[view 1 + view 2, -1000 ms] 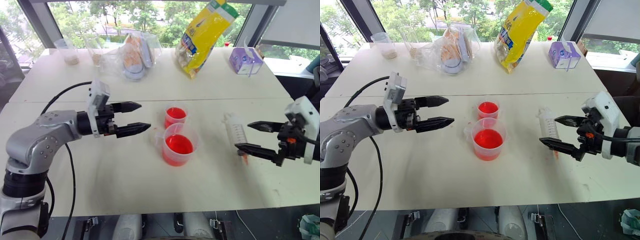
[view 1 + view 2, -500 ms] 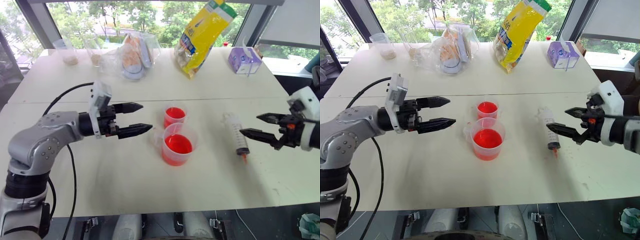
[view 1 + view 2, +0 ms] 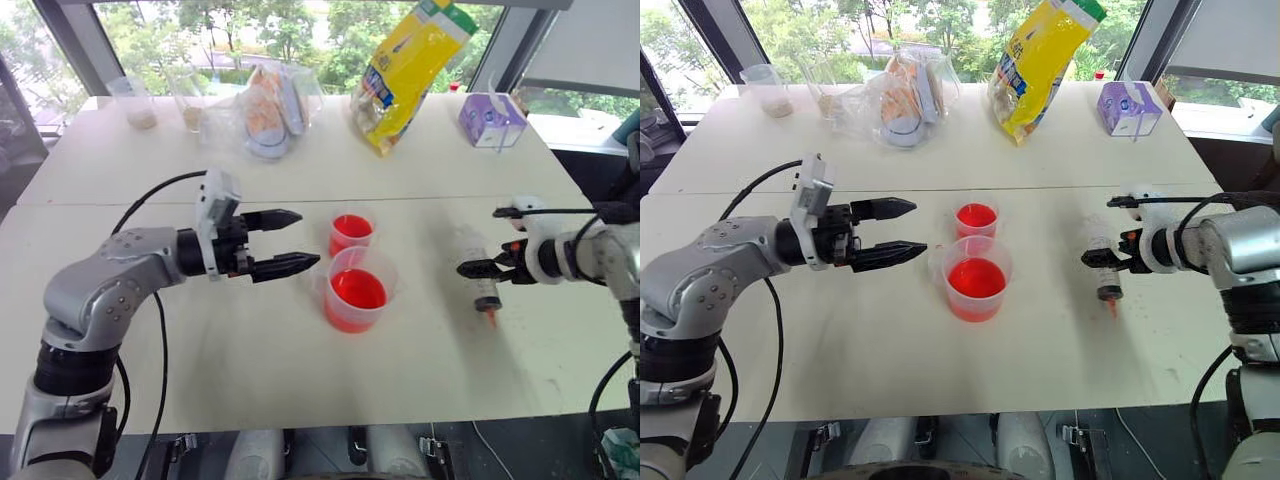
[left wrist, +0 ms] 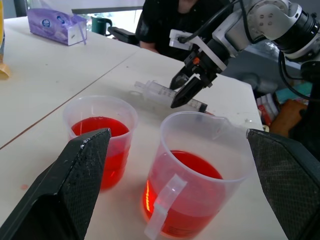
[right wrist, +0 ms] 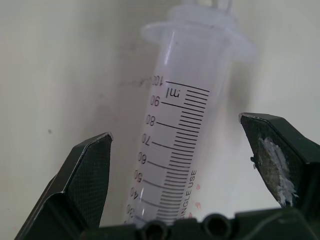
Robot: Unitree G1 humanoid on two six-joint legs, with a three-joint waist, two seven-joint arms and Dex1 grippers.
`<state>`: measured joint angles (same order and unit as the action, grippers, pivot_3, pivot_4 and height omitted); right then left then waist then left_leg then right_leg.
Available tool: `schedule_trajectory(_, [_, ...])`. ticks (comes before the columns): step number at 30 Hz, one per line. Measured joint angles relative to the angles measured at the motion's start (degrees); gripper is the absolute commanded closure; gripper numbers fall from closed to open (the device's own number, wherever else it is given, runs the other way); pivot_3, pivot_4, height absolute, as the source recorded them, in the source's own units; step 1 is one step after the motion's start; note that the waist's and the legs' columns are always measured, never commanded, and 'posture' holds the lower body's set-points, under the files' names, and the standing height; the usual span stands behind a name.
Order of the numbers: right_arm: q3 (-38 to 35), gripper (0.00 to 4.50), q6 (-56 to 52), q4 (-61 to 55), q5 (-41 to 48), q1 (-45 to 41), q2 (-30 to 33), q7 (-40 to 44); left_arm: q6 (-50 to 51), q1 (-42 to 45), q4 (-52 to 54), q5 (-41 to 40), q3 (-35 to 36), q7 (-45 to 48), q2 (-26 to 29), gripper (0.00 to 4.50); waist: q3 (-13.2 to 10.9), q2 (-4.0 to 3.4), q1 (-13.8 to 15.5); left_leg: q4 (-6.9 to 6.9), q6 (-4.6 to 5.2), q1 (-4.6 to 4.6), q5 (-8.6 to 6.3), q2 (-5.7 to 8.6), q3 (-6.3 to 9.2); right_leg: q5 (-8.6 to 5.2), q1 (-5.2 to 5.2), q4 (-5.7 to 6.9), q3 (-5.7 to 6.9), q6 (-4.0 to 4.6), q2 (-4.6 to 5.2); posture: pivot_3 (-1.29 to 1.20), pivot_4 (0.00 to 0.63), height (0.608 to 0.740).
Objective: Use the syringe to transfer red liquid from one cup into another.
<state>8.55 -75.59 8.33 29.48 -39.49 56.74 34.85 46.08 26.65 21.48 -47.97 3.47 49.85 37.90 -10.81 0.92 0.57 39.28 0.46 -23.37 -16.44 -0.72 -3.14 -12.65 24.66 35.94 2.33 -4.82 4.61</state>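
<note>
On the white tabletop (image 3: 250, 370), the syringe (image 3: 478, 272) lies flat toward the right edge between the spread fingers of the right gripper (image 3: 478, 268), while the left gripper (image 3: 290, 242), also spread, hovers beside the beaker (image 3: 355, 290) and smaller cup (image 3: 350, 232).

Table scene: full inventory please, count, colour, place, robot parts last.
syringe: 1, clear, lying flat, table right
beaker: 1, clear, red liquid inside, table centre
small cup: 1, clear, red liquid inside, just behind beaker
yellow bag: 1, far edge
purple box: 1, far right
clear bag with plates: 1, far centre-left
clear cups: 2, far left
table: 1, white
left gripper: 1, black, open, left of beaker
right gripper: 1, black, open, straddling syringe
</note>
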Motion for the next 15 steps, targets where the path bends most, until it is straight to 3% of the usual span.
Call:
schedule_trajectory(7, [7.0,0.07,6.6,9.2,-7.4,-5.6,-3.5,5.7,-0.4,-1.8,1.6,0.3,0.0,-1.7,-1.0,0.00,0.0,0.01,-0.4,0.01,-0.01,0.04,0.01,-0.01,-0.01,0.01,-0.01,0.03,0.00,-0.01,-0.01,0.00,0.150,0.740])
schedule_trajectory(10, [8.3,0.86,8.6,11.5,-9.8,-6.7,-4.1,7.7,-0.4,-2.0,2.2,0.4,0.0,-2.1,-1.0,0.00,0.0,0.04,-0.4,0.02,-0.01,0.08,0.01,-0.01,-0.01,0.01,-0.06,0.06,0.00,0.00,-0.01,0.00,0.150,0.740])
schedule_trajectory(15, [9.2,3.11,10.1,12.5,-13.0,-7.7,-5.4,10.3,-0.5,-2.5,2.4,0.4,0.1,-2.7,-1.0,0.00,0.0,0.05,-1.1,0.02,-0.02,0.10,0.01,-0.03,0.02,0.01,-0.07,0.10,0.01,-0.01,-0.03,0.00,0.150,0.740])
